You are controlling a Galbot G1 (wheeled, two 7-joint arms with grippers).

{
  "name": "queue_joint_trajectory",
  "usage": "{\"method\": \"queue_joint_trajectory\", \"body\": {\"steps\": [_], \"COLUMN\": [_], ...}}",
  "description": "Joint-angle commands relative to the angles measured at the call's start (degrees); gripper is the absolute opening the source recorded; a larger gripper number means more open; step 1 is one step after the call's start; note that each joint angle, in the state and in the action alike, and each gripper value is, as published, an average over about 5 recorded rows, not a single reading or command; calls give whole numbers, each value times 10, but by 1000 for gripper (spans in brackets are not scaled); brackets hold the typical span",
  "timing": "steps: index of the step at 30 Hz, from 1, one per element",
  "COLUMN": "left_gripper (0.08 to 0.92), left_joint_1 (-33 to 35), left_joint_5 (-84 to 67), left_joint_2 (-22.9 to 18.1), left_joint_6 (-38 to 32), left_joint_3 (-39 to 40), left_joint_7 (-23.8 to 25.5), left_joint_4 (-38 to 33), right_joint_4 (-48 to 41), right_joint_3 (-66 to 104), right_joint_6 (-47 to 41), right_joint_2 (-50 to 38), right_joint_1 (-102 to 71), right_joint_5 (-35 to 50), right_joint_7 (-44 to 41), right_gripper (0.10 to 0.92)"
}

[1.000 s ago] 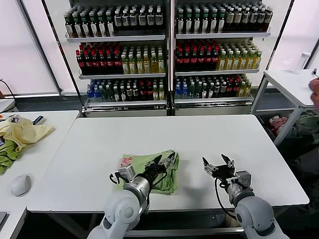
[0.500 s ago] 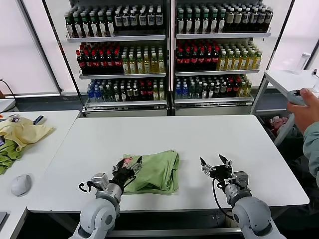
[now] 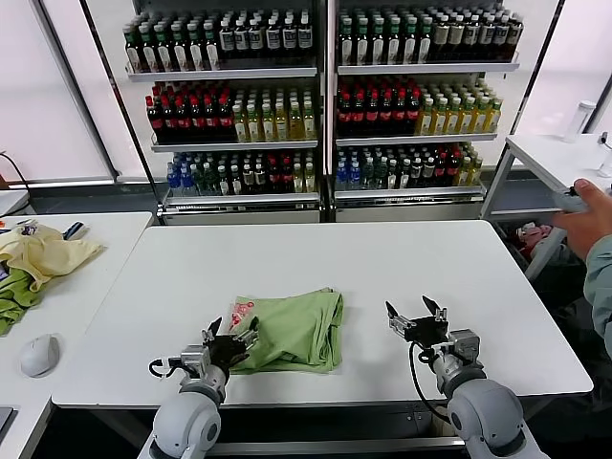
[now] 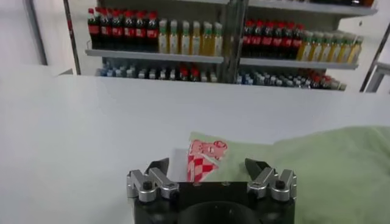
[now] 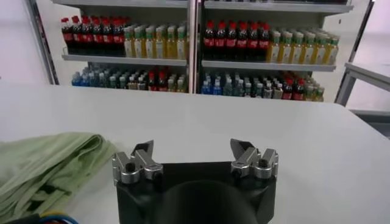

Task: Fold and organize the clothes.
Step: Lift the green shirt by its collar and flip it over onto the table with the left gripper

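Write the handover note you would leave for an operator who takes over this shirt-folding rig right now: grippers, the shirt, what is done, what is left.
Left gripper: fingers open, empty, at the near left corner of the shirt, just off its red-and-white patch.
Right gripper: fingers open, empty, over bare table to the right of the shirt, not touching it.
Shirt: lies folded into a compact bundle near the front edge of the table, patch showing at its left end.
Done: shirt looks folded and released.
Left: probably check and tidy the edges, which look a little uneven on the right, then park both arms.
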Motion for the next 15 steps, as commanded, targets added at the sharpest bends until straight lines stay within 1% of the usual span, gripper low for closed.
{"method": "queue_joint_trajectory", "body": {"steps": [1, 4, 9, 15], "left_gripper": [806, 740, 594, 420], "left_joint_1": [6, 3, 0, 1], "left_joint_5": [4, -26, -115, -215], "left_joint_2": [8, 9, 13, 16], "left_joint_6": [34, 42, 60, 62], "left_joint_3": [5, 1, -20, -50], "left_joint_7": [10, 12, 10, 10], "left_joint_4": [0, 0, 2, -6], "right_joint_4": [3, 4, 5, 6], "right_joint_3": [0, 1, 2, 1], "right_joint_6": [-2, -2, -3, -4], "right_joint_2": [2, 2, 1, 3], "right_joint_1": [1, 1, 0, 2], "right_joint_5": [-1, -1, -1, -1], "right_joint_7": [1, 1, 2, 2], "right_gripper": [823, 823, 823, 823]}}
